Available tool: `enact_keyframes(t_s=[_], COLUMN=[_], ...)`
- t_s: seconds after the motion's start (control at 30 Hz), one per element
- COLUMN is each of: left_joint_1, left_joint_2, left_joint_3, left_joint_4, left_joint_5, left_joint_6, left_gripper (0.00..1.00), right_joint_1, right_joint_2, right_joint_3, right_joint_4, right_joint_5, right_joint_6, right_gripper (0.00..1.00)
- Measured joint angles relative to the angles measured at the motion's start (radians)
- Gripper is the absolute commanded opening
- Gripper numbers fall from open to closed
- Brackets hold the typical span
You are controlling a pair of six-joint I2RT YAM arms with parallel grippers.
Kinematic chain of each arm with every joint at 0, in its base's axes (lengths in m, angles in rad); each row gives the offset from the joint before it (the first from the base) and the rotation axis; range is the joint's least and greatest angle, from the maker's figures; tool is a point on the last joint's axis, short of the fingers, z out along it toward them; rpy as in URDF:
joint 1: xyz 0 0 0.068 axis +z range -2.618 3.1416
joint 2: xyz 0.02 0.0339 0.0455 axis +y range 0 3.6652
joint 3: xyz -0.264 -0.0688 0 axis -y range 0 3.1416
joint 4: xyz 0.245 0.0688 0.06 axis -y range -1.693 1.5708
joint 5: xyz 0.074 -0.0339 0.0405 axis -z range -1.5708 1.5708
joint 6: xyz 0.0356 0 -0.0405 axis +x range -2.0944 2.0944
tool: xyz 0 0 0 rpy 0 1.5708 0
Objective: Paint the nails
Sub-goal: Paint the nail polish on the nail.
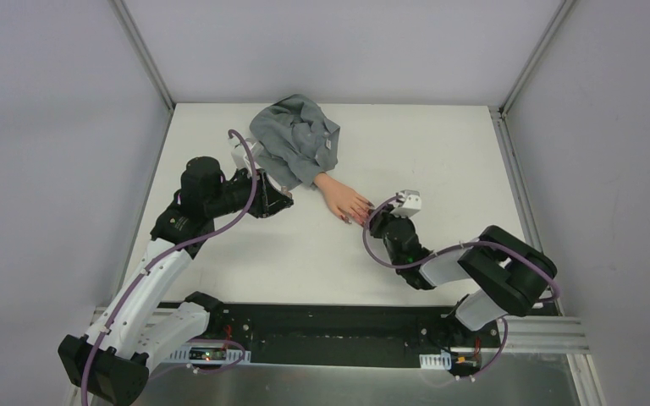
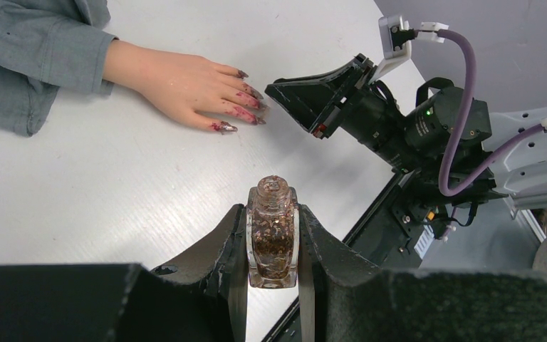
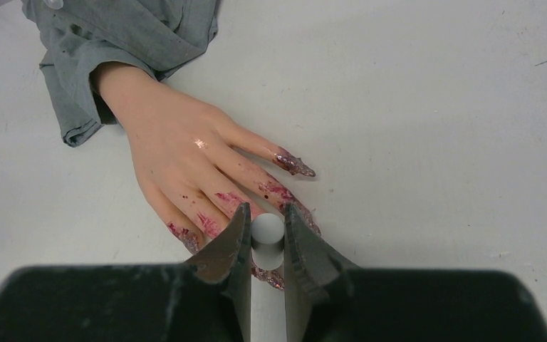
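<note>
A peach fake hand (image 3: pixel 178 164) in a grey sleeve (image 3: pixel 114 35) lies flat on the white table. Its long pointed nails (image 3: pixel 295 165) are purplish-red with glitter, and polish is smeared along the fingers. My right gripper (image 3: pixel 266 214) is shut on a white brush cap (image 3: pixel 267 229), held just over the fingertips; the brush below it is hidden. My left gripper (image 2: pixel 273 214) is shut on an uncapped clear bottle (image 2: pixel 273 242) of glittery polish, held left of the hand (image 2: pixel 178 82). The top view shows both grippers, left (image 1: pixel 286 201) and right (image 1: pixel 378 211), flanking the hand (image 1: pixel 341 197).
The crumpled grey shirt (image 1: pixel 294 137) lies at the back of the white table (image 1: pixel 440 152). Grey walls and metal frame posts enclose the table on three sides. A black rail (image 1: pixel 330 326) runs along the near edge between the arm bases.
</note>
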Motion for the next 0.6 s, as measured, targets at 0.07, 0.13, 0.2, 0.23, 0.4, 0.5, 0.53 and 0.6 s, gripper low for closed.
enact_keyframes(t_s=[0.07, 0.13, 0.2, 0.23, 0.4, 0.5, 0.53, 0.6], left_joint_1=[0.000, 0.000, 0.000, 0.000, 0.000, 0.000, 0.000, 0.000], left_joint_2=[0.000, 0.000, 0.000, 0.000, 0.000, 0.000, 0.000, 0.000], left_joint_3=[0.000, 0.000, 0.000, 0.000, 0.000, 0.000, 0.000, 0.000], left_joint_4=[0.000, 0.000, 0.000, 0.000, 0.000, 0.000, 0.000, 0.000], left_joint_5=[0.000, 0.000, 0.000, 0.000, 0.000, 0.000, 0.000, 0.000], left_joint_6=[0.000, 0.000, 0.000, 0.000, 0.000, 0.000, 0.000, 0.000], left_gripper=[0.00, 0.00, 0.00, 0.00, 0.00, 0.00, 0.00, 0.00], right_joint_1=[0.000, 0.000, 0.000, 0.000, 0.000, 0.000, 0.000, 0.000], right_joint_2=[0.014, 0.024, 0.030, 0.032, 0.042, 0.047, 0.047, 0.047], right_joint_3=[0.007, 0.013, 0.016, 0.016, 0.021, 0.022, 0.022, 0.022], right_joint_4=[0.005, 0.006, 0.010, 0.012, 0.020, 0.027, 0.027, 0.029], right_joint_5=[0.000, -0.001, -0.001, -0.001, -0.003, -0.006, -0.007, -0.009], right_joint_6=[0.000, 0.000, 0.000, 0.000, 0.000, 0.000, 0.000, 0.000], right_gripper=[0.00, 0.00, 0.00, 0.00, 0.00, 0.00, 0.00, 0.00])
